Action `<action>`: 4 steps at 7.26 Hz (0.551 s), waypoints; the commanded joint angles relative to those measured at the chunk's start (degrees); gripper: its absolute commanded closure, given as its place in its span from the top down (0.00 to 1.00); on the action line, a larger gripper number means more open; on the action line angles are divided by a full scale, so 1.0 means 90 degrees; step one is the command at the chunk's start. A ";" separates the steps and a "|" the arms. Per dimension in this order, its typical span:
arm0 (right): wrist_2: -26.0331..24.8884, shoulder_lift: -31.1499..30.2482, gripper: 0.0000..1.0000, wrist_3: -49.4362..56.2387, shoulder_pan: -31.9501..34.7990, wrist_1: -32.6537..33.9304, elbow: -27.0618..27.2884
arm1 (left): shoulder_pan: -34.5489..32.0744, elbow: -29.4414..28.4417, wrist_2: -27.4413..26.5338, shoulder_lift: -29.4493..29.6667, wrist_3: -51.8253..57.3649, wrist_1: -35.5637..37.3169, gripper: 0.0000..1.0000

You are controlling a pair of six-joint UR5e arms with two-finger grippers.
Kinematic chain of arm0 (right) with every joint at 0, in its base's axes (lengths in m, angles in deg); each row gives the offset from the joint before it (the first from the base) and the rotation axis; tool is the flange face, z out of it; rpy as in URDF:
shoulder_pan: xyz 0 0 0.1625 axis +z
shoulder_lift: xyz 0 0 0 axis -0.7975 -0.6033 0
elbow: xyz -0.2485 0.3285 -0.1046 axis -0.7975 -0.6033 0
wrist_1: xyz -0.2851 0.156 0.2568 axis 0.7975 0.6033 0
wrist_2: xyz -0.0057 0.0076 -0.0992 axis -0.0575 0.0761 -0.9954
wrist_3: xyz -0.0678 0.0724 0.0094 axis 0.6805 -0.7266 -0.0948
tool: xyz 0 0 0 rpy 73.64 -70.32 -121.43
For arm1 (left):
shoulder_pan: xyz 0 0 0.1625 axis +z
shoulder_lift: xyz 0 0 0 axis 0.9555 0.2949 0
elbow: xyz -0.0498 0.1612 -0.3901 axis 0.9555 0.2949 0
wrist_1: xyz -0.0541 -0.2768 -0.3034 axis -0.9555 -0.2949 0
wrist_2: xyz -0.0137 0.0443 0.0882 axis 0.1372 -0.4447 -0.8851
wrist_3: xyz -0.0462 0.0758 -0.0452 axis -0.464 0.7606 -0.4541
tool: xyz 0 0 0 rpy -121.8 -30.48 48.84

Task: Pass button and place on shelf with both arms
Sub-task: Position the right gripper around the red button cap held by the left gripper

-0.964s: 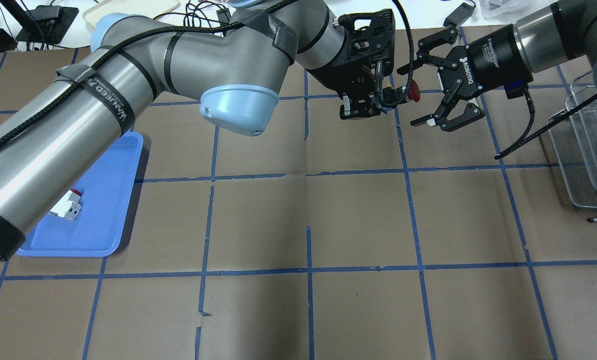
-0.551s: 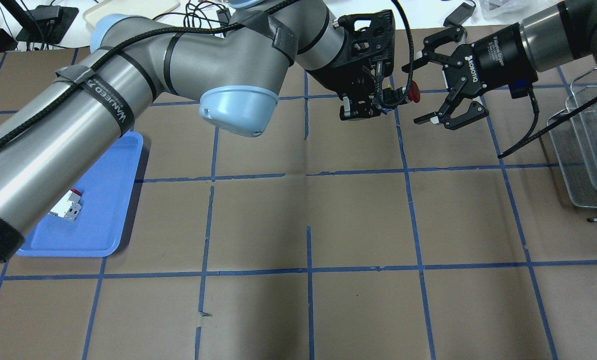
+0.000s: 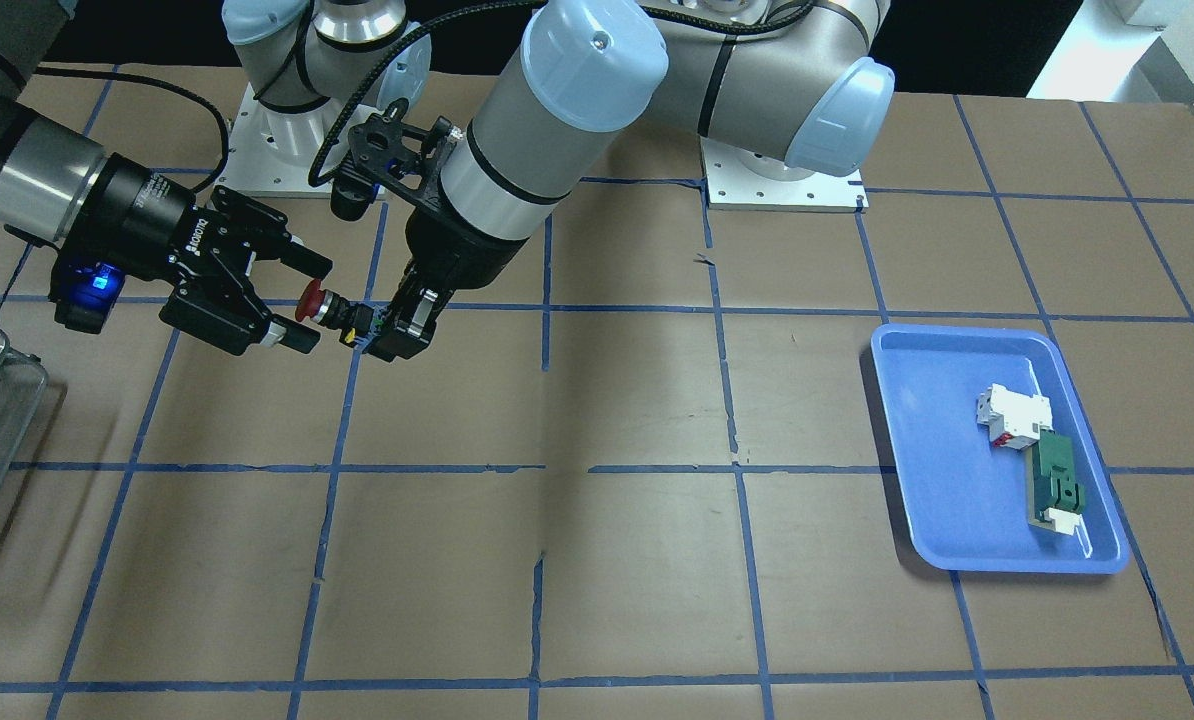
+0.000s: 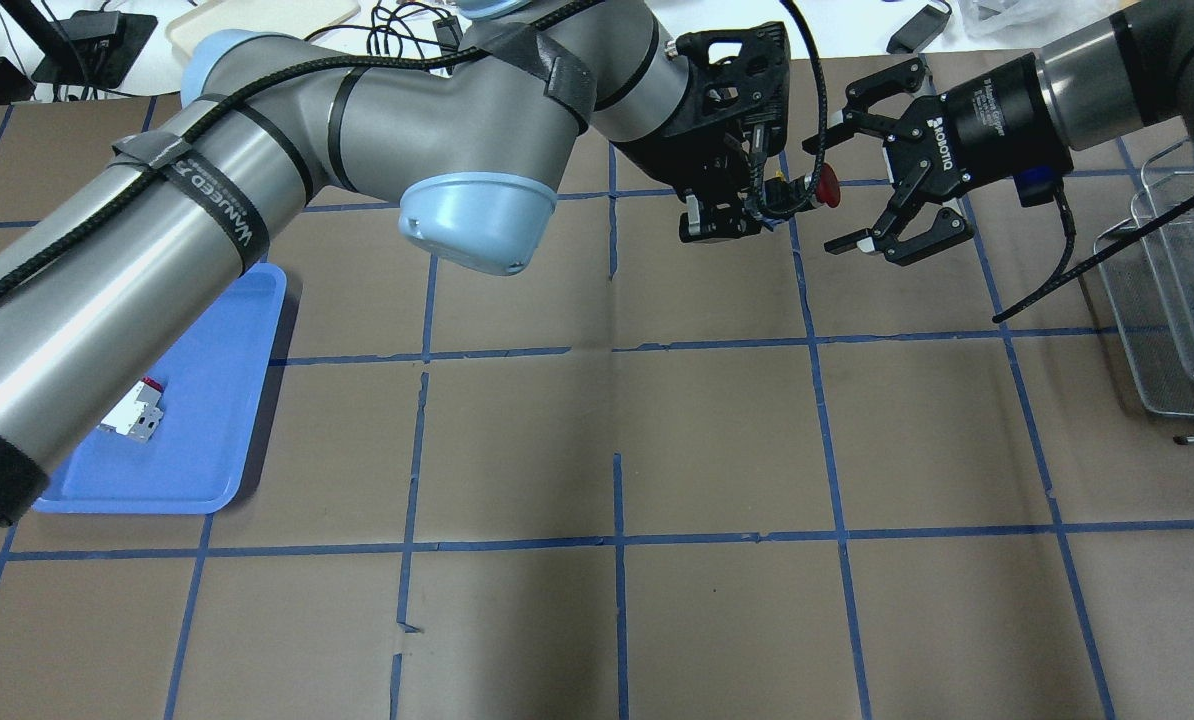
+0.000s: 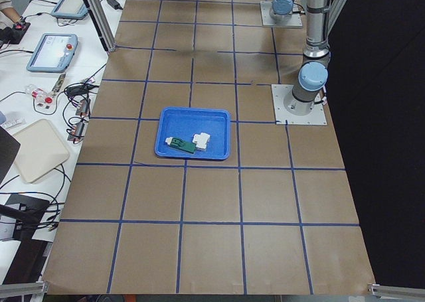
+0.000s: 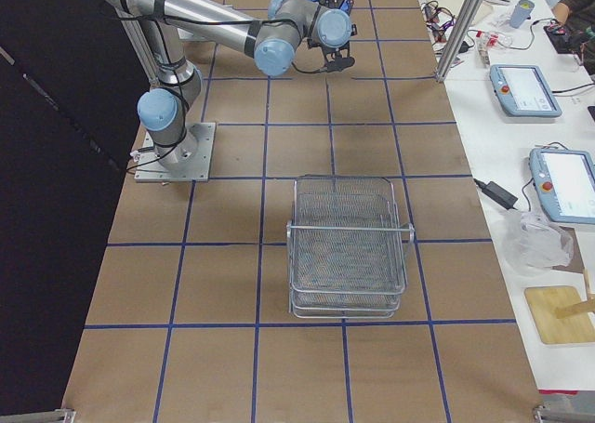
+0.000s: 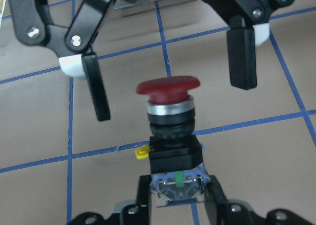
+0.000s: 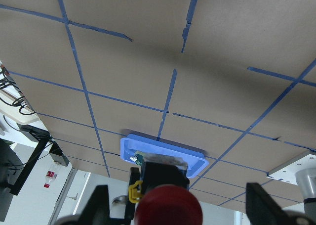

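Handover half done: the button hangs over the bench at two o'clock in the overhead view. Its rear block is pinched in the left jaws, and its red cap pokes between the wide-open right jaws, which hold nothing. Grasp, release and carry to the shelf at three o'clock remain. Left wrist view shows clear gaps beside the cap; the right-side view alone shows the whole shelf.

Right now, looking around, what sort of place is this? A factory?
Most likely a robotics lab or test cell rather than a factory. A left arm and right arm work over a paper-covered table taped into a blue grid, beside a bench holding control tablets.
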 commanded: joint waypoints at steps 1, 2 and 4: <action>-0.0002 0.0000 0.94 -0.0025 0.0009 -0.0018 0.0002 | 0.0000 0.0004 -0.0007 -0.0011 0.0006 0.0006 0.00; 0.0017 0.0000 0.85 -0.0044 -0.0001 -0.0009 -0.0007 | 0.0000 0.0014 -0.0007 -0.0010 0.0006 -0.0003 0.00; 0.0143 0.0000 0.83 -0.0162 -0.0001 -0.0008 -0.0066 | 0.0000 0.0014 -0.0007 -0.0040 0.0006 0.0006 0.00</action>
